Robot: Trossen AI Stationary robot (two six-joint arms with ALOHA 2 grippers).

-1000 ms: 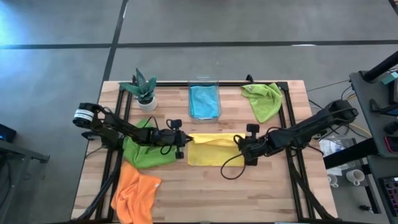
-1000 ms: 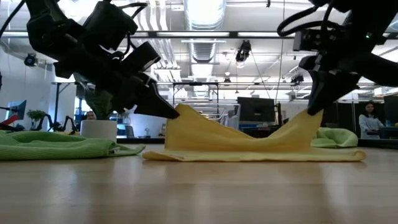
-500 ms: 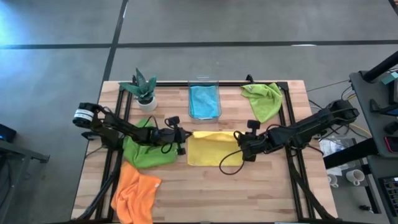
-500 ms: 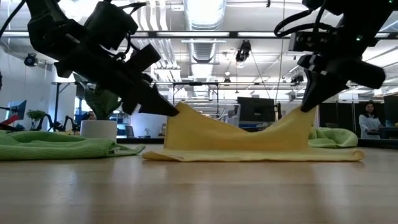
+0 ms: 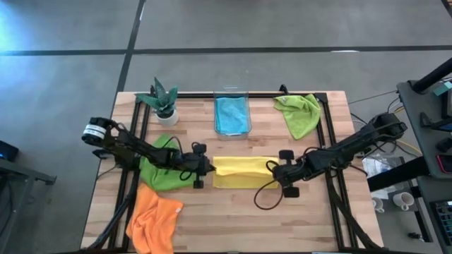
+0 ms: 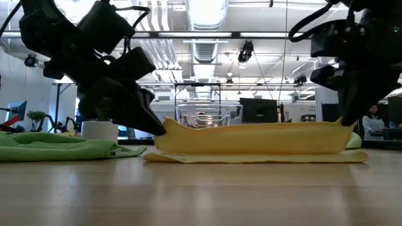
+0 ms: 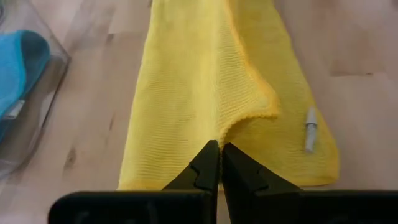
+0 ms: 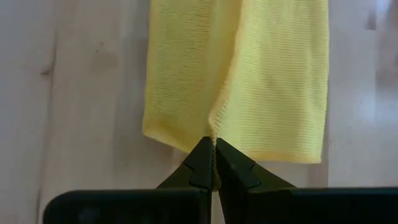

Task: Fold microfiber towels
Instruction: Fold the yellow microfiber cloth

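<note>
A yellow microfiber towel (image 5: 241, 172) lies doubled into a strip at mid-table, lower layer flat on the wood. My left gripper (image 5: 205, 168) is shut on its left end and my right gripper (image 5: 277, 171) on its right end. In the low view the upper layer (image 6: 251, 137) spans between my left gripper (image 6: 162, 130) and my right gripper (image 6: 344, 123). A green towel (image 5: 167, 172) lies under the left arm, an orange one (image 5: 154, 219) at the near left and a lime one (image 5: 299, 113) at the far right. A blue towel (image 5: 232, 114) sits in a clear bin. My left gripper pinches the upper layer's edge at the towel's left end (image 7: 227, 133) between its two fingers. It comes slanting down from the table's left. That layer is held just above the lower one, stretched almost straight toward the other gripper. My right gripper pinches the upper layer's edge at the towel's right end (image 8: 214, 129) between its two fingers. It points steeply down, coming from the table's right. The held layer stands a little above the lower layer (image 6: 251, 157), which lies on the table.
A potted plant (image 5: 162, 102) stands at the far left and the clear bin (image 5: 232, 95) at the far middle. Black frame rails (image 5: 328, 141) run along both sides of the table. Bare wood (image 5: 240, 219) lies between the yellow towel and the near edge.
Both grippers have gone toward the table's near edge and down, staying shut on the yellow towel. Its lifted edge, which sagged in the middle, has been carried over the lower half and drawn nearly level, so the towel shows as a narrower doubled strip.
</note>
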